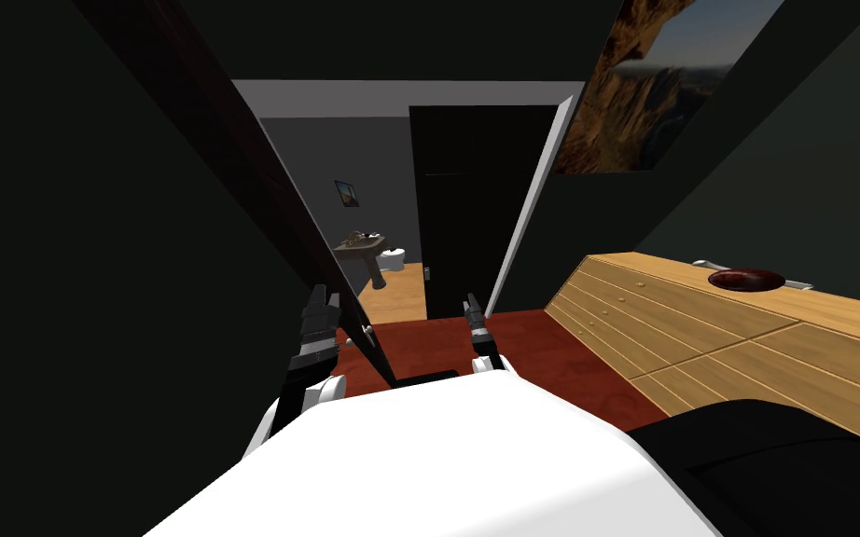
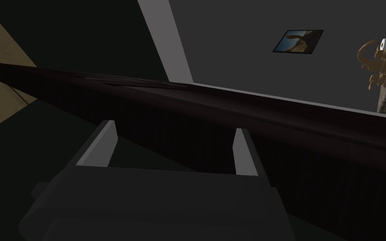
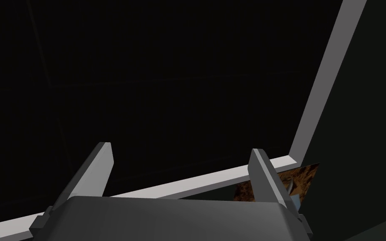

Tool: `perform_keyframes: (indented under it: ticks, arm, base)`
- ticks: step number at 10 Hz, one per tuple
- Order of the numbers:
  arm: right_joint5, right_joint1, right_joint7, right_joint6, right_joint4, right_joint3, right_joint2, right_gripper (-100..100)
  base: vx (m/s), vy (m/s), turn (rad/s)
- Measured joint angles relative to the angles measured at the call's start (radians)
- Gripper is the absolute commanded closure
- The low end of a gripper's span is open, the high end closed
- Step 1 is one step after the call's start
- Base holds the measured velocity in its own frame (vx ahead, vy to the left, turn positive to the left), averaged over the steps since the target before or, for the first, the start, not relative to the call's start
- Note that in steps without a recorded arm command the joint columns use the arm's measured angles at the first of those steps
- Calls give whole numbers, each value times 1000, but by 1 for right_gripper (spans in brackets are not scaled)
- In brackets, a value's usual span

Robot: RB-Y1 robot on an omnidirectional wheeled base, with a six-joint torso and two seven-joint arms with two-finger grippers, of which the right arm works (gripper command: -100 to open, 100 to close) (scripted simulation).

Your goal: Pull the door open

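The dark brown door (image 1: 265, 191) stands swung towards me and shows nearly edge-on, as a slanted slab running down to the red-brown floor. A small pale handle (image 1: 366, 332) sits low on its edge. My left gripper (image 1: 322, 298) hangs just left of that edge, open and holding nothing. In the left wrist view the door's dark edge (image 2: 230, 111) crosses just beyond the open left gripper (image 2: 175, 125). My right gripper (image 1: 470, 300) is on the door's other side, in the doorway. It is open (image 3: 181, 146) and faces a dark flat surface and a white frame (image 3: 317, 83).
Through the white-framed doorway I see a sink (image 1: 363, 247), a toilet (image 1: 396, 256) and another dark door (image 1: 475, 214). A long wooden dresser (image 1: 699, 326) with a dark red bowl (image 1: 745, 278) stands at my right. A dark wall is close on my left.
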Motion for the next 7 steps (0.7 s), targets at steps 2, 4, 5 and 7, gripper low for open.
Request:
perform_keyframes:
  ticks: [2,4,5,7]
  arm:
    - [0,0,0,0,0,0,0,-100]
    - [0,-1,2,-2,10,3,0,-100]
    - [0,-1,3,-2,11,3,0,-100]
    - [0,-1,3,-3,12,3,0,-100]
  base:
    - [0,0,-16]
    - [0,0,0]
    - [3,-3,11]
    - [-4,5,-7]
